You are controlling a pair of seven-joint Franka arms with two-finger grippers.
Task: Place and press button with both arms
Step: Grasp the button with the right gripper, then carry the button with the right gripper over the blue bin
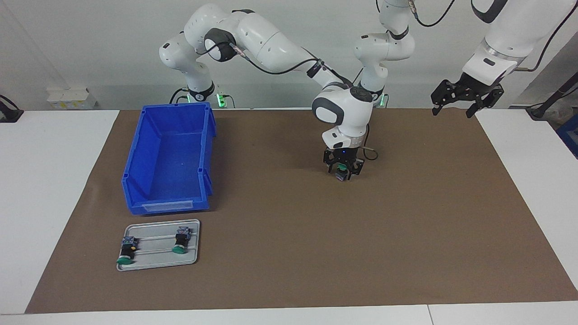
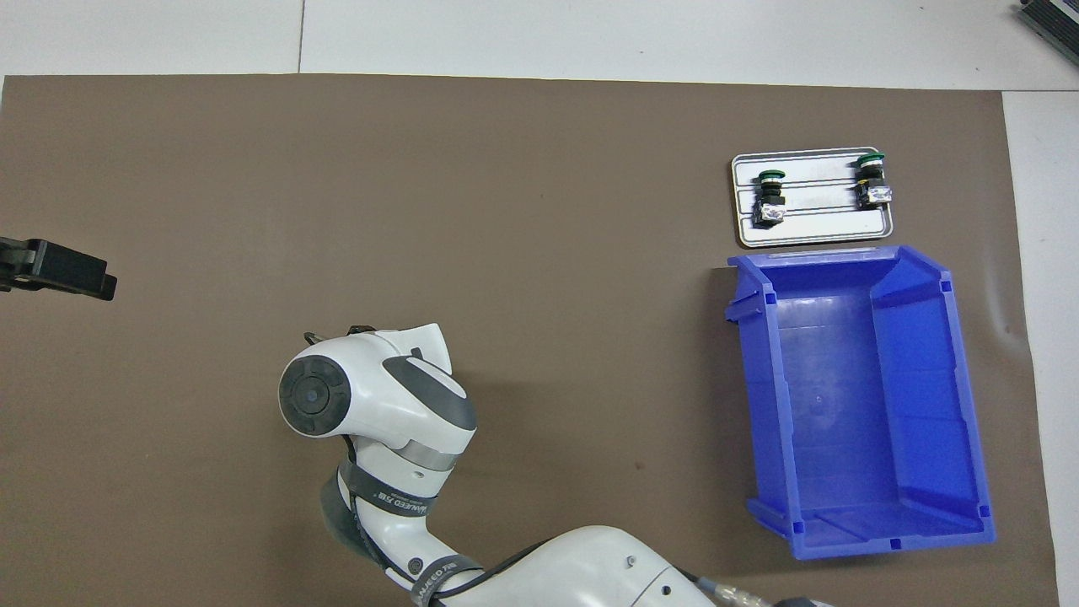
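Two spare buttons (image 1: pixel 153 245) on tray (image 1: pixel 158 263), beside blue bin (image 1: pixel 169 158).

You see two white robot arms at the bench, the right arm (image 1: pixel 271 49) and the left arm (image 1: pixel 501 31), each ending in one black pincer: two in all, the right pincer (image 1: pixel 343 174) and the left pincer (image 1: pixel 454 108). Three green-capped buttons are before you: one button (image 1: pixel 343 175) in the right pincer, one plain button (image 1: pixel 181 240) and one yellow-spotted button (image 1: pixel 127 249) on the single metal tray (image 1: pixel 156 262). You have one blue bin (image 1: pixel 169 158) and one brown mat (image 1: pixel 316 253).
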